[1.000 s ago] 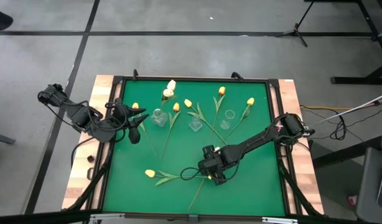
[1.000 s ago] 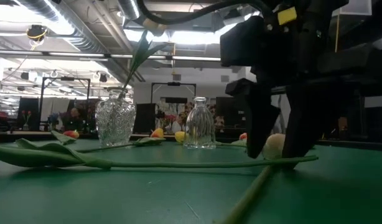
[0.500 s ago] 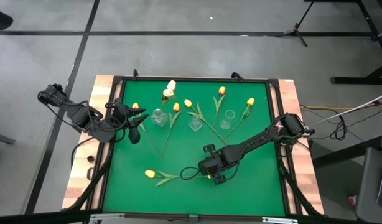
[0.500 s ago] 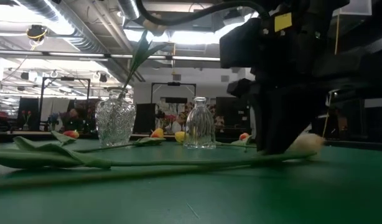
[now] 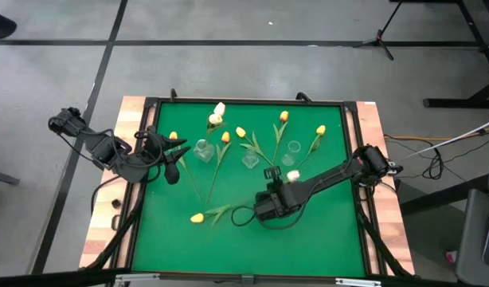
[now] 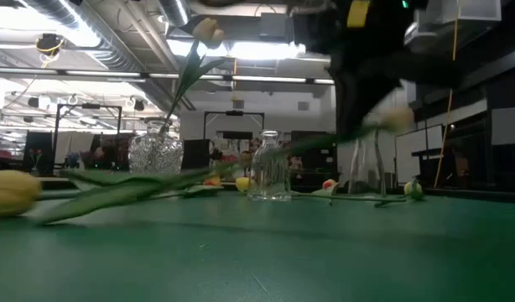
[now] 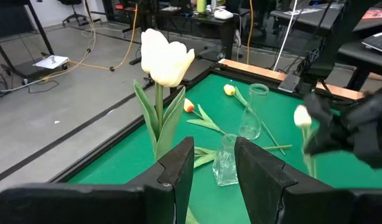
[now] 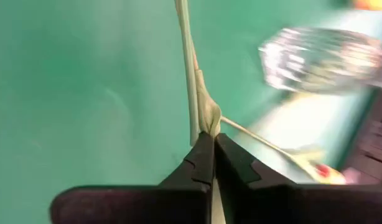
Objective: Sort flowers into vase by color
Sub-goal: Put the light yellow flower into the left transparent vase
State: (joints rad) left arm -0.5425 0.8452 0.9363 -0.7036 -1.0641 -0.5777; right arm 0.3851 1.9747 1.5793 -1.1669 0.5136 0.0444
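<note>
Above green mat, white tulip (image 5: 292,176) stem pinched in right end effector (image 8: 212,144)

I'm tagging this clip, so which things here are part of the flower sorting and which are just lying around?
Job:
- white tulip pinched in right end effector
- loose tulips
- three glass vases
- white tulip already in a vase

Lying about:
- cables
- stand legs on the floor

Overhead, table-level and two wrist cameras share the green table (image 5: 324,239).
</note>
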